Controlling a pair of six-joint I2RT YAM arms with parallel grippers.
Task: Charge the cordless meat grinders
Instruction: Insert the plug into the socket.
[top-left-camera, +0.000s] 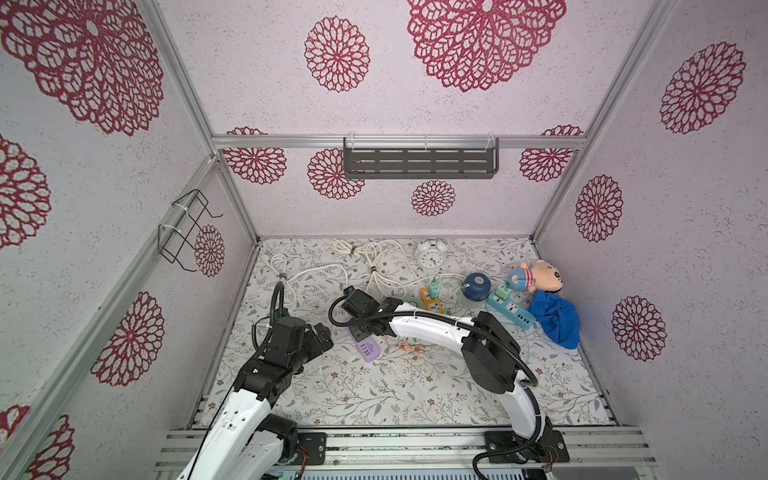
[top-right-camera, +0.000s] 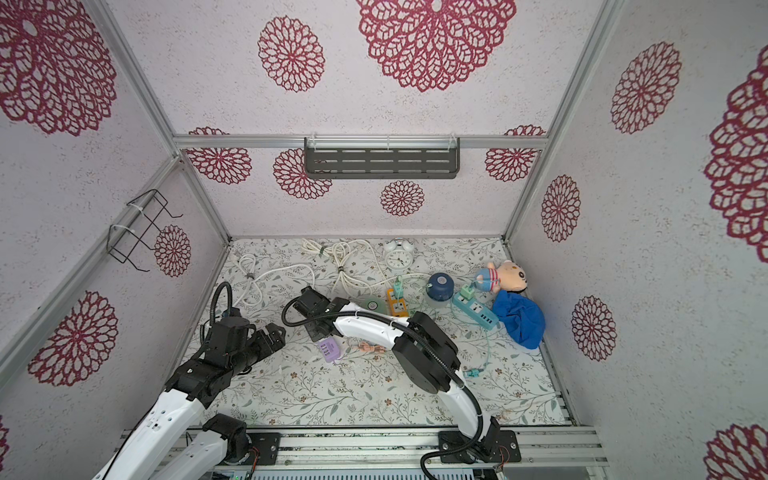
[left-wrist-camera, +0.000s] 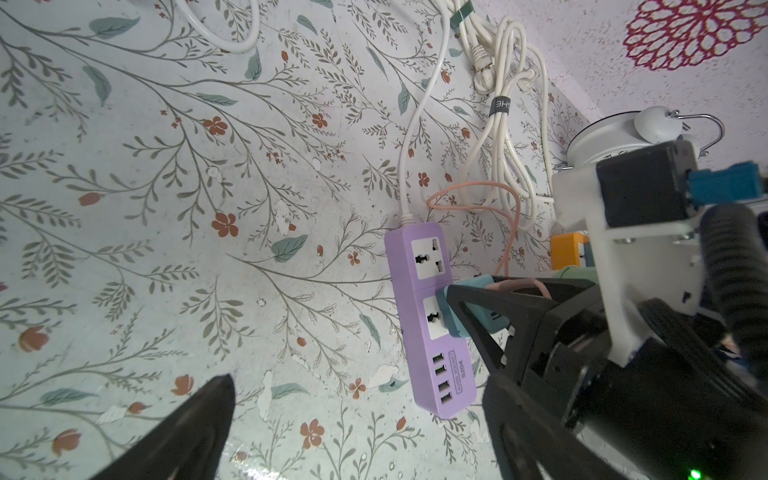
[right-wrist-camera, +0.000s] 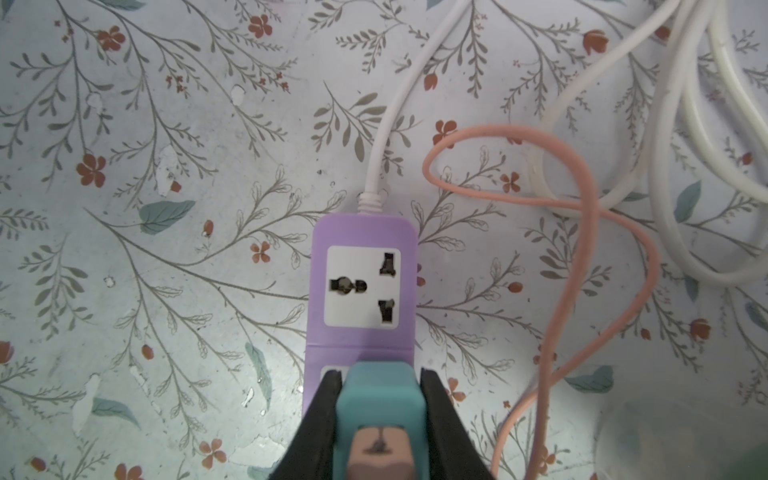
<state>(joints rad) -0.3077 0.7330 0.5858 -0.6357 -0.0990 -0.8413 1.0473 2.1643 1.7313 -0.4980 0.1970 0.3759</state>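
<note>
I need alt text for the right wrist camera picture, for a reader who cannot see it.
The right hand grips a teal plug adapter at one socket of a purple power strip; the socket nearer its white cord is empty. A pink cable loops beside it on the floral table.

Mint green grinder (top-right-camera: 375, 305) half hidden behind right arm (top-right-camera: 365, 327).

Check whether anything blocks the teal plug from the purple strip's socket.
Nothing visible does: the right tool holds the teal plug right at the second socket of the purple strip; the pink cable loops aside.
</note>
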